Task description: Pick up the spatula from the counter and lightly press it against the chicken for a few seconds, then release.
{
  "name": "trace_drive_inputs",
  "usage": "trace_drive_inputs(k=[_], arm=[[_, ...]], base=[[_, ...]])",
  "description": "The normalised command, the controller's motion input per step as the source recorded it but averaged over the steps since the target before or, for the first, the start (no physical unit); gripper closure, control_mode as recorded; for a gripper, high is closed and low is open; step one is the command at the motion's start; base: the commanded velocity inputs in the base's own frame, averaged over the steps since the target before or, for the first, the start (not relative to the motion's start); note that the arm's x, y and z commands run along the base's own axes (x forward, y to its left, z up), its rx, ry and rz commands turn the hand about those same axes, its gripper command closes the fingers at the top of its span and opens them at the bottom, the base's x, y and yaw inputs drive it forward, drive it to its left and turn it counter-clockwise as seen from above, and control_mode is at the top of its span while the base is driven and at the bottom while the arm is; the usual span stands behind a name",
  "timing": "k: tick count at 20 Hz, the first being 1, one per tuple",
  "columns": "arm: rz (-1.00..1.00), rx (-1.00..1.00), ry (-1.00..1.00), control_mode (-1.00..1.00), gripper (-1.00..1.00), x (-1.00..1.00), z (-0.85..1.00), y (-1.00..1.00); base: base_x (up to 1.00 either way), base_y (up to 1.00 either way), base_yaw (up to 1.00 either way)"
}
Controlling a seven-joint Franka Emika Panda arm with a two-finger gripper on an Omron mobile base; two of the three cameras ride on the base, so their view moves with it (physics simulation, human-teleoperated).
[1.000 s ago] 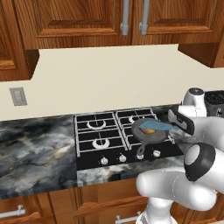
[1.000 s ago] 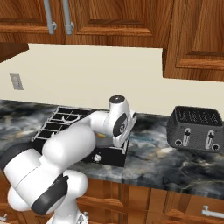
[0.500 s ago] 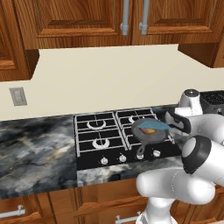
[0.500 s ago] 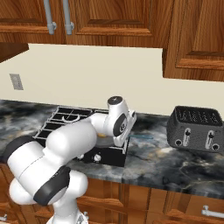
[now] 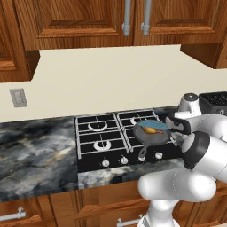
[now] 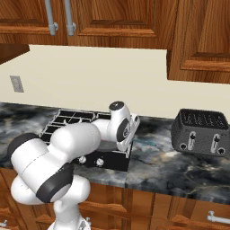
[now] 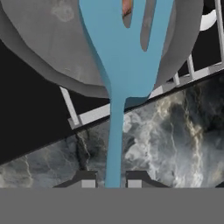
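Spatula [image 7: 124, 57] blade runs off the top edge of the hand view, its tips cut away. Chicken [image 7: 127, 8] is just an orange sliver through a slot, the rest covered by the blade. Pan [image 7: 52, 48] is cropped up top too. The handle's end is lost between the gripper [image 7: 111, 179] tips. In the right base view the arm [image 6: 76, 139] blocks part of the stove [image 6: 72, 117]. Toaster [image 5: 216, 99] is clipped by the left base view's right edge. Blade touching chicken? Too small to tell there.

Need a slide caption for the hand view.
Claw shut on the spatula, its slotted blue blade over the chicken in the grey pan on the stove.
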Motion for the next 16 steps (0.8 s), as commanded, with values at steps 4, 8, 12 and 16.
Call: trace_drive_inputs(k=[4,8,12,16], arm=[[0.00,-0.01,-0.01,-1.00,1.00,0.09,-0.06,0.00],[0.03,0.00,0.00,-1.00,1.00,0.00,0.00,0.00],[0.05,0.00,0.01,-1.00,1.00,0.00,0.00,0.00],[0.05,0.00,0.01,-1.00,1.00,0.00,0.00,0.00]], base=[[0.00,0.00,0.00],[0.00,0.00,0.00],[0.00,0.00,0.00],[0.00,0.00,0.00]])
